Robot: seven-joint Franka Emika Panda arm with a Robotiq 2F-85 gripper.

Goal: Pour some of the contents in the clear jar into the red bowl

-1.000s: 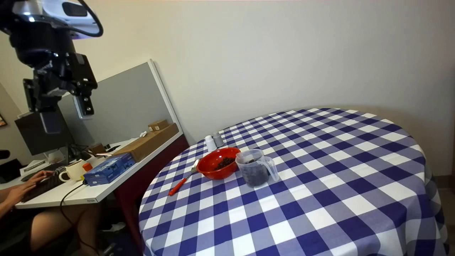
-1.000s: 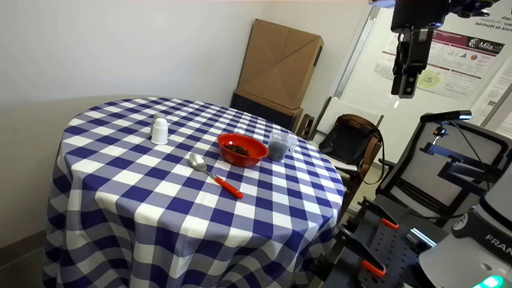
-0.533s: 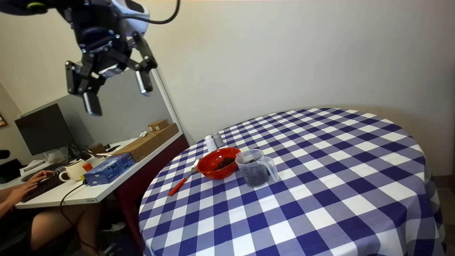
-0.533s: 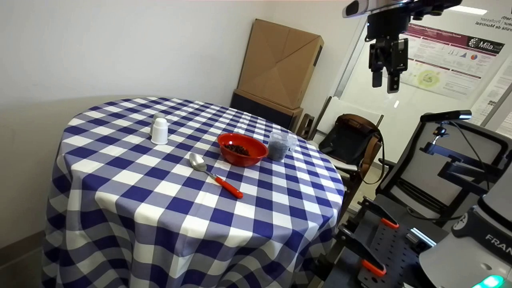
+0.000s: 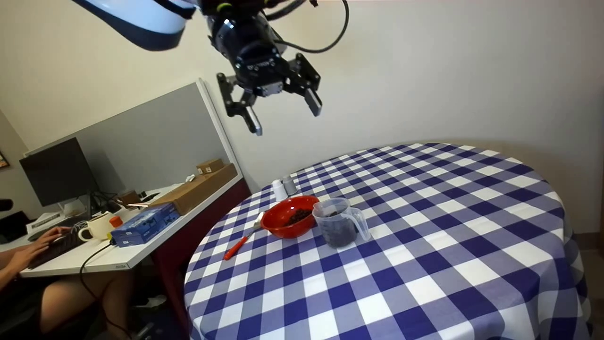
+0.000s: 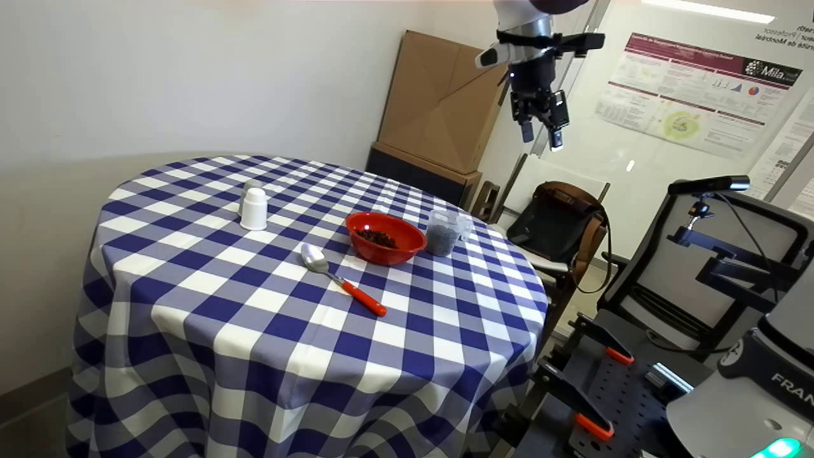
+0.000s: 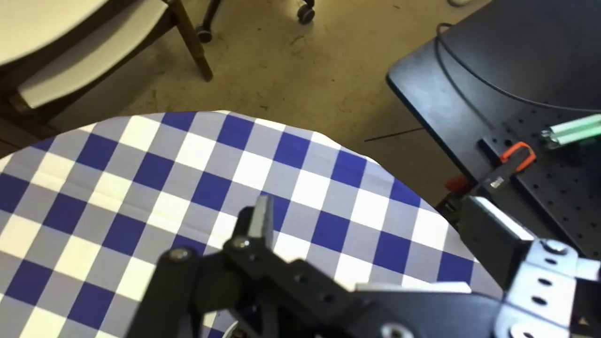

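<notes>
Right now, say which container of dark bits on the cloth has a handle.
The clear jar, with a handle at its side; the red bowl has none.

Red bowl; greyish jar; black hand; tablecloth checked blue and white.

In an exterior view, my hand hangs spread wide, higher than the checked worktop, where the clear jar stands upright beside the red bowl; both hold dark bits.
</notes>
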